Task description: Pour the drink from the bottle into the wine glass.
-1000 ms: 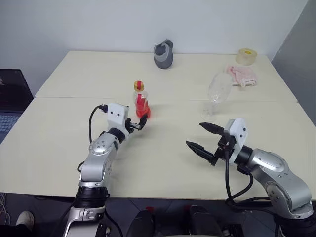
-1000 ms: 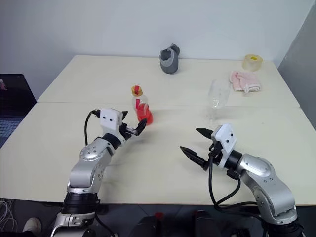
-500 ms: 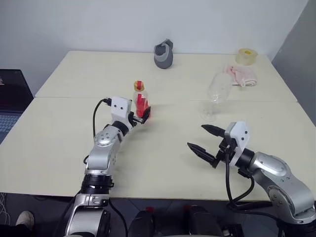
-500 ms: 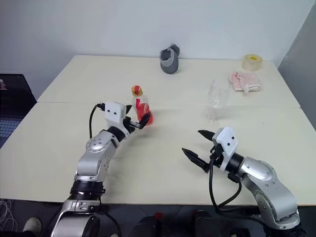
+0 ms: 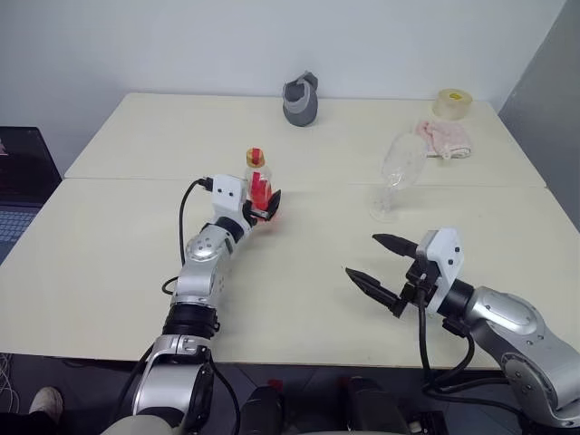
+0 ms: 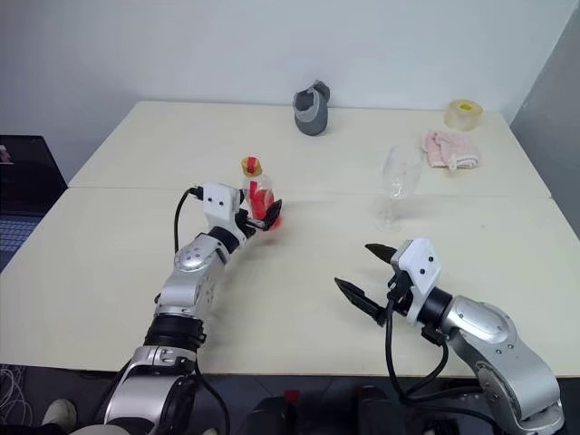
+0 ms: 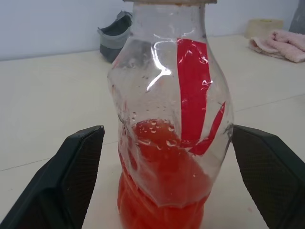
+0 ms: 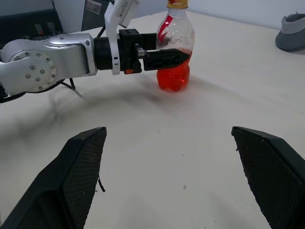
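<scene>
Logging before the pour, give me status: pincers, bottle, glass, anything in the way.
Left pincer open, straddling upright bottle, not clamped. Right pincer open, empty. Wine glass upright. Nothing between them.

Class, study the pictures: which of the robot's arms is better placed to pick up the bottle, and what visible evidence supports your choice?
Left. The left pincer is open with the bottle between its fingers, upright on the table. The right pincer is open too, but hovers far from the bottle, nearer the wine glass.

We are seeing our left hand [image 8: 164, 58] bracketing the upright bottle [image 8: 175, 47] of red drink [image 8: 173, 76] on the counter [image 8: 190, 143], fingers spread.
</scene>
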Controlling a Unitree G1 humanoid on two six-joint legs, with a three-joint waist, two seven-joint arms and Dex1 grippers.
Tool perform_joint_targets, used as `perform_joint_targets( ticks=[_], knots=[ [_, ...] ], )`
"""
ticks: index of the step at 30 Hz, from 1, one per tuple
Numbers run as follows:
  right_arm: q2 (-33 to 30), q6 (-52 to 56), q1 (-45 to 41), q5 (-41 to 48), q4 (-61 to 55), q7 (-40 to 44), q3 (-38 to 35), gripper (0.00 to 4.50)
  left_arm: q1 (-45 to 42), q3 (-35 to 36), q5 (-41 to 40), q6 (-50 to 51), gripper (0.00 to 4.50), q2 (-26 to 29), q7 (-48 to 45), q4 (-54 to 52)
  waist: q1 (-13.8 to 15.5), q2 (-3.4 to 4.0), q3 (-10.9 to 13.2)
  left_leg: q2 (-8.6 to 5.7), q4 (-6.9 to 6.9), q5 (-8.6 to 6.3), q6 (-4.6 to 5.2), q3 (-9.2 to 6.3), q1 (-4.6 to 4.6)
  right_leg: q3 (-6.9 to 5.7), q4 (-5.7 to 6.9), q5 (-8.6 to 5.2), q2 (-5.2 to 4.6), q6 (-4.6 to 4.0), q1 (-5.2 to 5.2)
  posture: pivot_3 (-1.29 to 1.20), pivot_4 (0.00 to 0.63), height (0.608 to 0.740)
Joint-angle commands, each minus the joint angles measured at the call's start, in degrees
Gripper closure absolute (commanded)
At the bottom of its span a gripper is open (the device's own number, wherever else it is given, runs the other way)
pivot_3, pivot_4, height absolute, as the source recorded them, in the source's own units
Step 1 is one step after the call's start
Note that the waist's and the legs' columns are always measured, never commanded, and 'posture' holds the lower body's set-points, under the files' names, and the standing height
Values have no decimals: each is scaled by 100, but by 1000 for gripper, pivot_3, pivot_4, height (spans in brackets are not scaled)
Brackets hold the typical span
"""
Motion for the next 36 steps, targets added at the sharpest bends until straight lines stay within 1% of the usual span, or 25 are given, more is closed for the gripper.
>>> perform_joint_targets(
  ticks=[1, 10, 13, 19, 20, 21, 25, 28, 32, 36],
  knots=[
    [-13, 7, -36, 152, -237, -71, -90, 0, -227, 46, 51, -516, 48, -45, -11, 249, -1, 0, 0, -1, 0, 0, 0, 0, 0, 0, 0, 0, 0, 0, 0, 0, 150, 740],
    [1, -50, -179, 163, -125, -109, 28, 0, -548, 109, 87, -1207, 48, -111, 52, 918, 0, -1, 0, -2, 1, -1, 1, 1, -1, -1, 0, 0, 0, 0, 0, 0, 150, 740],
    [1, -69, -208, 152, -91, -105, 39, 0, -574, 130, 63, -1301, 675, -118, 15, 980, -1, -1, 0, -2, 1, 0, 1, 1, -1, -1, 1, 0, 0, 0, 0, 0, 150, 740],
    [16, -63, -270, 178, -24, -116, 7, 0, -617, 184, 34, -1333, 2525, -87, -24, 1054, -1, -1, 0, -2, 1, 0, 1, 0, -1, -2, 1, 0, 0, 0, 0, 0, 150, 740],
    [19, -64, -278, 177, -15, -116, 10, 0, -629, 196, 32, -1336, 2774, -88, -25, 1072, -2, -1, 0, -2, 1, 0, 1, 0, -1, -2, 1, 0, 0, 0, 0, 0, 150, 740],
    [21, -62, -292, 177, -5, -115, 15, 0, -644, 205, 30, -1339, 2883, -88, -26, 1088, -1, -1, 0, -2, 1, 0, 1, 0, -1, -2, 1, 0, 0, 0, 0, 0, 150, 740],
    [32, -27, -438, 164, 88, -141, 27, 0, -694, 218, 32, -1333, 2905, -79, -31, 1117, -2, -1, 0, -2, 2, 0, 1, 1, -1, -3, 1, 0, 0, 0, 0, 0, 150, 740],
    [96, 123, -809, 137, 274, -329, 4, 0, -627, 154, 20, -1170, 2913, -40, -147, 841, -15, -1, 0, -2, 2, 0, 1, 0, -1, -1, 3, 0, 0, 0, -1, 0, 150, 740],
    [247, 303, -1759, 16, 766, -566, 123, 0, -403, -38, -87, -585, 2913, 117, -651, 72, -36, -1, 1, -1, 1, 2, -3, -2, -1, 1, 6, 1, 2, -1, -6, 0, 150, 740],
    [615, 512, -2761, 80, 1309, -721, 239, 0, -233, -270, -222, 63, 2913, 303, -1227, -736, -32, 0, 1, 2, 0, 4, -6, -6, -3, -1, 3, 1, 2, -1, -7, 0, 150, 740]
  ],
)
